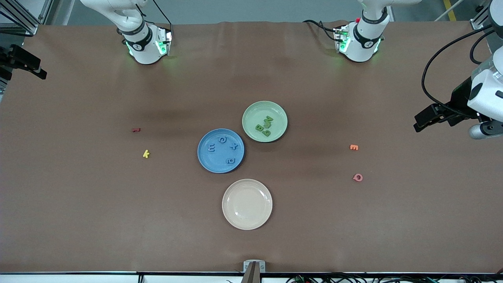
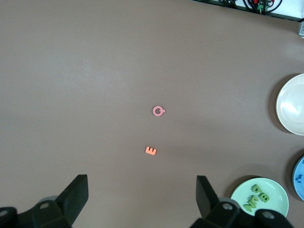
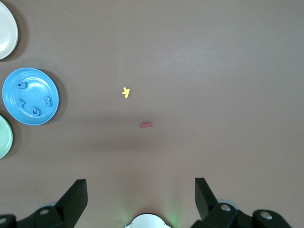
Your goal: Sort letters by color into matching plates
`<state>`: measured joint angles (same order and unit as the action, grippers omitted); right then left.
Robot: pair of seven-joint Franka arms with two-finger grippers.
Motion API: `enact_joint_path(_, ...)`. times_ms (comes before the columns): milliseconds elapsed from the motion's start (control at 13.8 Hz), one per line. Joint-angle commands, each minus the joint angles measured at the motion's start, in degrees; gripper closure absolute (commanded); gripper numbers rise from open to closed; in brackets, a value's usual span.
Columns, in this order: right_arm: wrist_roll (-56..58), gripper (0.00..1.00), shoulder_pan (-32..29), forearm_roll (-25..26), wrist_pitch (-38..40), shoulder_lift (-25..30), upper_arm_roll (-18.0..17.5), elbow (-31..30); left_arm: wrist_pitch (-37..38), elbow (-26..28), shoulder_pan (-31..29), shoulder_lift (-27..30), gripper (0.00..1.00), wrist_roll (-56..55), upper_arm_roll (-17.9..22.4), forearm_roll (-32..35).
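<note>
Several blue letters (image 1: 223, 140) lie in the blue plate (image 1: 217, 158) at the middle of the table. Beside it, farther from the front camera, the pale green plate (image 1: 259, 112) holds several green letters (image 1: 260, 127). My left gripper (image 2: 141, 179) hangs open and empty high over bare table toward the left arm's end, with the green plate (image 2: 278, 205) off to one side. My right gripper (image 3: 140, 182) is open and empty too, high over the table just out from its own base (image 3: 148, 222). The blue plate (image 3: 28, 80) shows at the edge of that view.
An empty cream plate (image 1: 247, 204) sits nearer the front camera than the blue plate. An orange letter (image 1: 354, 147) and a pink one (image 1: 357, 177) lie toward the left arm's end. A red letter (image 1: 136, 129) and a yellow one (image 1: 146, 153) lie toward the right arm's end.
</note>
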<state>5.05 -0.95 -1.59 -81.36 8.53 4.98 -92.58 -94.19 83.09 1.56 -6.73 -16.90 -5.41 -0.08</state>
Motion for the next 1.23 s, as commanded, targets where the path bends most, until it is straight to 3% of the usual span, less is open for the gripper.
enact_joint_path(0,0.9,0.00,0.0,0.6,0.4,1.2,0.4,-0.5,0.1,-1.0,0.3,-0.4,0.00,-0.6,0.1,0.2)
enact_joint_path(1156,0.0,0.00,0.4,1.3,1.0,1.6,0.0,-0.8,0.1,-0.9,0.3,-0.5,0.00,-0.5,0.1,0.3)
